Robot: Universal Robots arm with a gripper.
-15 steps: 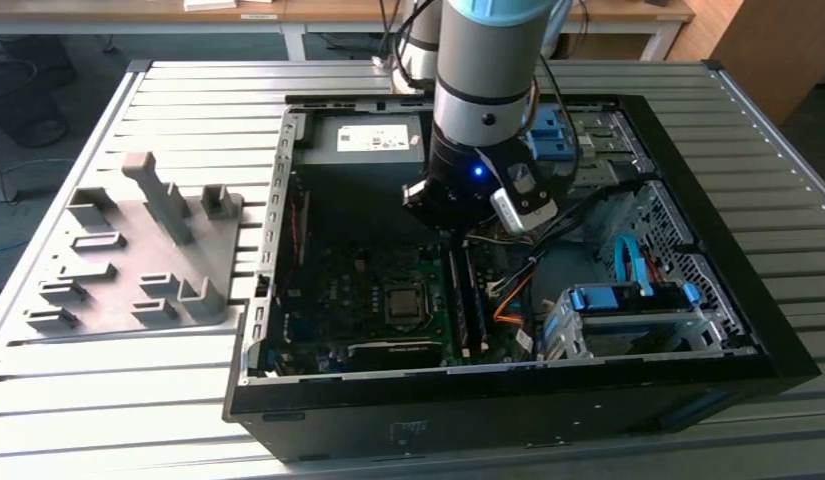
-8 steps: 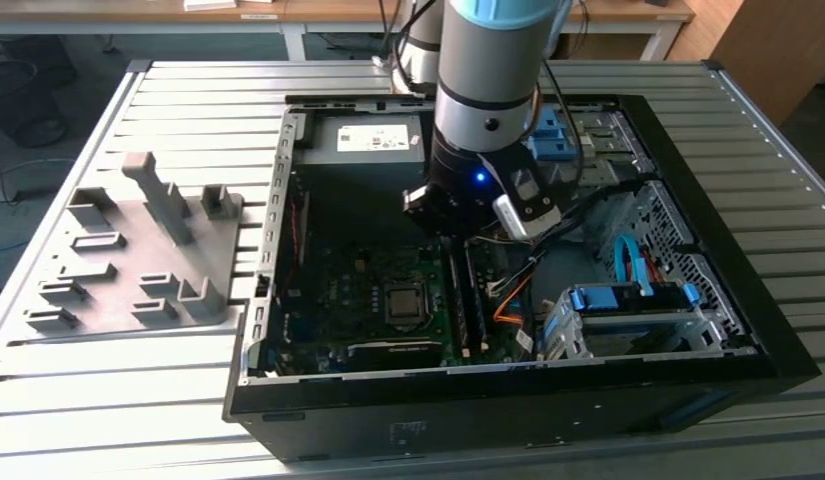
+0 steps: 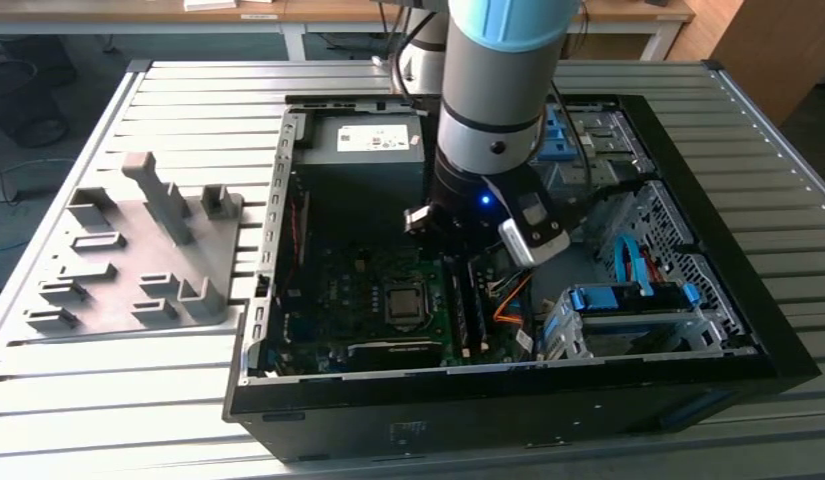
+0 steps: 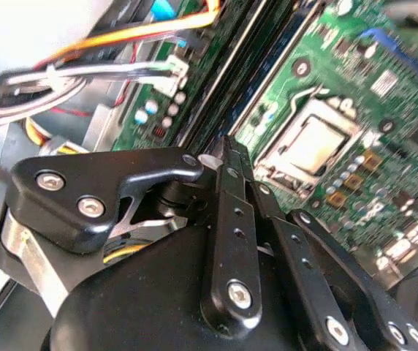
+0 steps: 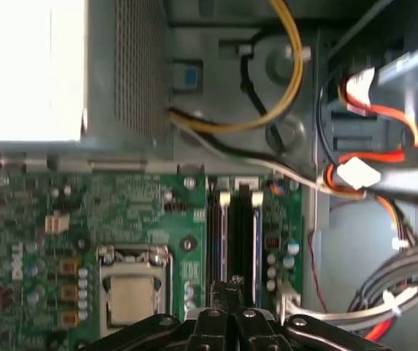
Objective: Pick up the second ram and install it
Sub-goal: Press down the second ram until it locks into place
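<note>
My gripper point(image 5: 231, 284) hangs low inside the open computer case point(image 3: 272, 300), with its fingers drawn together over the row of long memory slots. The second ram point(image 5: 223, 241) is a thin pale-blue strip standing edge-up in a white-latched slot directly beneath the fingertips. I cannot tell whether the tips pinch it or only rest on it. Two slots over, another blue stick point(image 5: 257, 241) stands in its slot. In the second wrist view the fingertips point(image 4: 227, 146) meet over the dark slots. The gripper shows below the arm's wrist point(image 3: 492, 190) in the exterior view.
The processor socket point(image 5: 132, 292) lies beside the slots. Yellow, orange and grey cables point(image 5: 282, 88) loop close by, near the metal power supply box point(image 3: 372, 140). A drive cage point(image 3: 626, 310) sits on the exterior view's right. A grey parts fixture point(image 3: 132, 250) lies outside the case on the exterior view's left.
</note>
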